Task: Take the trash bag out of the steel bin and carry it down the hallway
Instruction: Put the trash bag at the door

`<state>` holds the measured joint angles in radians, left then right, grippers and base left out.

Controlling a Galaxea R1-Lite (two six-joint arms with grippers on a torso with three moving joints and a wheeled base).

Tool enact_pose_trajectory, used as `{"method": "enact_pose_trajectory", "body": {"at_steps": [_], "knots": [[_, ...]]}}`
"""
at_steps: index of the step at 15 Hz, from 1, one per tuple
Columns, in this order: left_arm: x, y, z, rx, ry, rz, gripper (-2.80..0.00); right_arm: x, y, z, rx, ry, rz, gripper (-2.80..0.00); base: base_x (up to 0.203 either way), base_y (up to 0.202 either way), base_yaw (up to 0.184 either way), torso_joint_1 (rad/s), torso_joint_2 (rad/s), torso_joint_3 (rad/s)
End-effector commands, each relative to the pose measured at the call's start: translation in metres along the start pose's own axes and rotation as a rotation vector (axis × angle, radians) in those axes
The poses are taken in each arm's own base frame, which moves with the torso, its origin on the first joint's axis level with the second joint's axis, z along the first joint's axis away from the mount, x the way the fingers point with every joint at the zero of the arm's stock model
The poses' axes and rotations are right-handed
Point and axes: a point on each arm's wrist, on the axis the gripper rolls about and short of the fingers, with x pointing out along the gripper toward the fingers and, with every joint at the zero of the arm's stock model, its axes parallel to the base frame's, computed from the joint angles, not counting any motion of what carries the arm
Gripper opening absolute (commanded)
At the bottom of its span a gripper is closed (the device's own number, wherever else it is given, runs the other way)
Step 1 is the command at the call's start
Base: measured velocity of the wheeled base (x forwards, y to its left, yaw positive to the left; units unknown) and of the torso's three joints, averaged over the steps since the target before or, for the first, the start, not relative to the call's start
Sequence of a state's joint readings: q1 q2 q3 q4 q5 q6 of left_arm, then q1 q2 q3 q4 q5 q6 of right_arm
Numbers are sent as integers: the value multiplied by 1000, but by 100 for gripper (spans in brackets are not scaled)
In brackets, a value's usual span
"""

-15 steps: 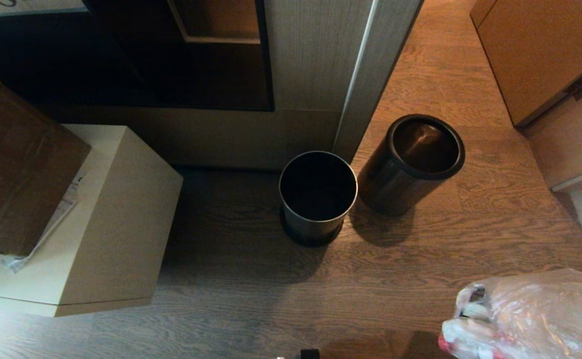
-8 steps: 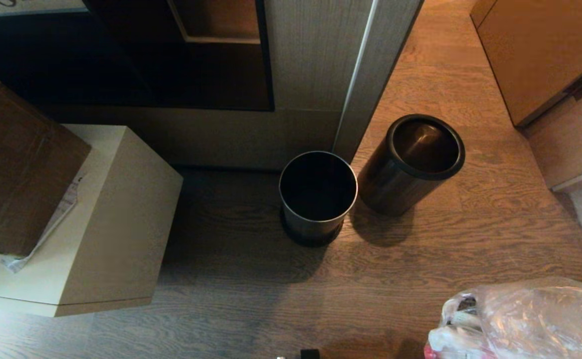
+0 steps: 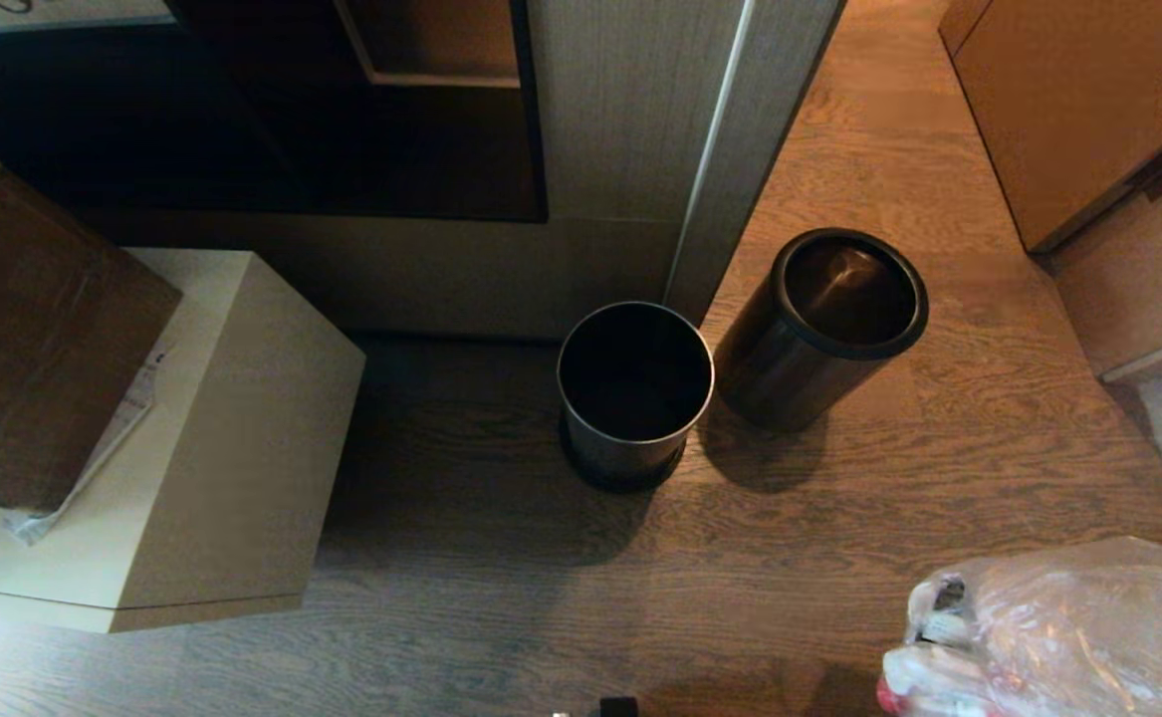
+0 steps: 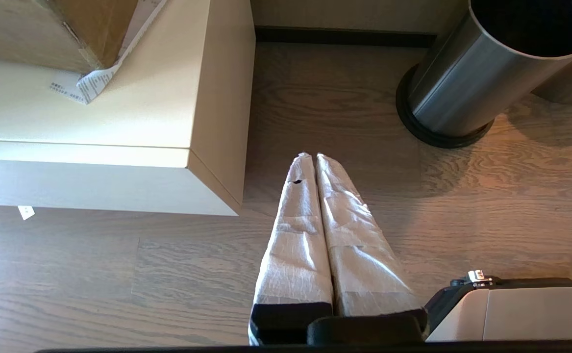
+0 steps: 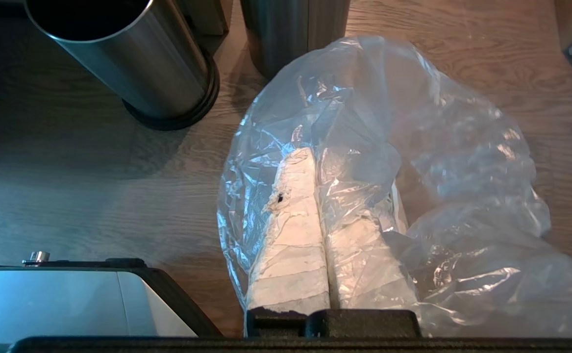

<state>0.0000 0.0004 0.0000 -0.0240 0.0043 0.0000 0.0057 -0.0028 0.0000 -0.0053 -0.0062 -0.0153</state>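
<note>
Crinkled translucent whitish plastic trash bag, with pale paper scraps and a bit of red showing through, hangs at about five o'clock in the head view, out of both bins; in the right wrist view the right gripper has its two tape-wrapped fingers clenched together on a fold of the bag's film. Dark brushed-steel cylindrical bin with a thick black rim ring stands on the wood-grain floor at about two to three o'clock, leaning away; just beside it, at its eight o'clock, a second steel bin with a thin bright rim and black base stands upright; neither shows a bag inside. Left gripper hangs over bare floor, fingers pressed shut on nothing, near a pale beige block-shaped cabinet at nine o'clock; a brown cardboard box sits on top of it.
</note>
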Motion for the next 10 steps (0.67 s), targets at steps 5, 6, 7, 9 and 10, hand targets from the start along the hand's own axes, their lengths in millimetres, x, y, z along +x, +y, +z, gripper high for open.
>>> {"method": "enact_pose_trajectory", "body": {"at_steps": [5, 6, 7, 9, 10], "knots": [[1, 0, -3, 3, 10, 0, -280, 0, 0, 0, -3, 2, -1, -280, 0, 0, 0, 0, 0, 13], [1, 0, -3, 0, 9, 0, -280, 0, 0, 0, 0, 2, 0, -280, 0, 0, 0, 7, 0, 125], [1, 0, -3, -6, 10, 2, -280, 0, 0, 0, 0, 2, -1, -280, 0, 0, 0, -1, -3, 157], [1, 0, -3, -6, 10, 2, -280, 0, 0, 0, 0, 2, 0, -280, 0, 0, 0, 2, -1, 184], [1, 0, -3, -6, 10, 2, -280, 0, 0, 0, -3, 2, 0, -280, 0, 0, 0, -1, 2, 197]]}}
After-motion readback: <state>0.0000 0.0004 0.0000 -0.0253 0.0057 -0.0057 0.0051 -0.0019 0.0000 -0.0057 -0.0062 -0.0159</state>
